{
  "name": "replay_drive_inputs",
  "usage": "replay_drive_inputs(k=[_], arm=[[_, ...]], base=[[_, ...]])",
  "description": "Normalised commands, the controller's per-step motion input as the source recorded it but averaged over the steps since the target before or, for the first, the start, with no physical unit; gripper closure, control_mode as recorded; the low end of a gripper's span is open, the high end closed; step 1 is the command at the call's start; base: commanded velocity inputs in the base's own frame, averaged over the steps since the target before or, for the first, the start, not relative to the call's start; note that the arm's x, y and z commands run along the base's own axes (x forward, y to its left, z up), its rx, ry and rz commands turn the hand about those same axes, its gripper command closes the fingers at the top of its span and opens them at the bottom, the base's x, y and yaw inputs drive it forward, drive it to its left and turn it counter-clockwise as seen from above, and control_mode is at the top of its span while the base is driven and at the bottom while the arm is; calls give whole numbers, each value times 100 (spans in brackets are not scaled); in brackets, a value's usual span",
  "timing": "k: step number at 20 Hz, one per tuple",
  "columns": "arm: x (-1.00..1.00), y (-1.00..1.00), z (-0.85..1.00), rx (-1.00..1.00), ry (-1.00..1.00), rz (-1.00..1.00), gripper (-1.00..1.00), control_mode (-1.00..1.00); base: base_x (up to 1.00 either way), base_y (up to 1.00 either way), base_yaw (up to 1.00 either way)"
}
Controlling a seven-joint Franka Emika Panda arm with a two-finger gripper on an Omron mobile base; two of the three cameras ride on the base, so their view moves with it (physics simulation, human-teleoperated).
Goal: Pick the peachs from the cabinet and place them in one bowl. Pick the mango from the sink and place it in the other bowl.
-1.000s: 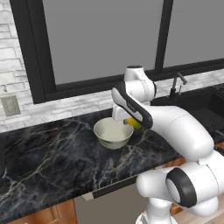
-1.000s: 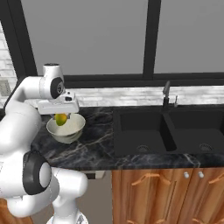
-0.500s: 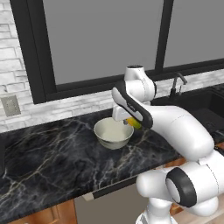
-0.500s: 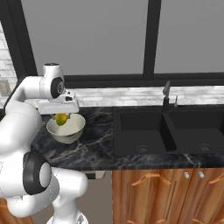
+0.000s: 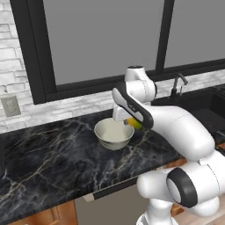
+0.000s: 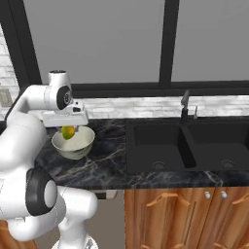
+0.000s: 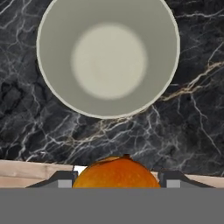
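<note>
Carrying the mango [image 6: 68,132] beside the other bowl [image 6: 73,143], the hand [image 6: 67,127] is closed on the fruit.

The mango's release into this pale bowl, seen empty in the hand view, is judged the step left; nothing of the peachs can be judged from these pictures. The empty sink [image 6: 187,146] is given by the right base view, while the fruit's orange underside and the marbled table [image 7: 183,113] are given by the hand view.

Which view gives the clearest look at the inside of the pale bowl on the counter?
The hand view: it looks straight down into the pale bowl, showing most of the rim and nothing inside. The left base view shows the bowl from the side, partly behind the arm. The right base view shows it small, beside the mango.
</note>
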Motion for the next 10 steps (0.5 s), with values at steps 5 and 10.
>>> replay_drive_inputs(k=[5,10], arm=[[32,11,0,0,-2,0,100,-100],[39,14,0,0,0,0,100,-100]], base=[[0,0,0],[0,0,0]])
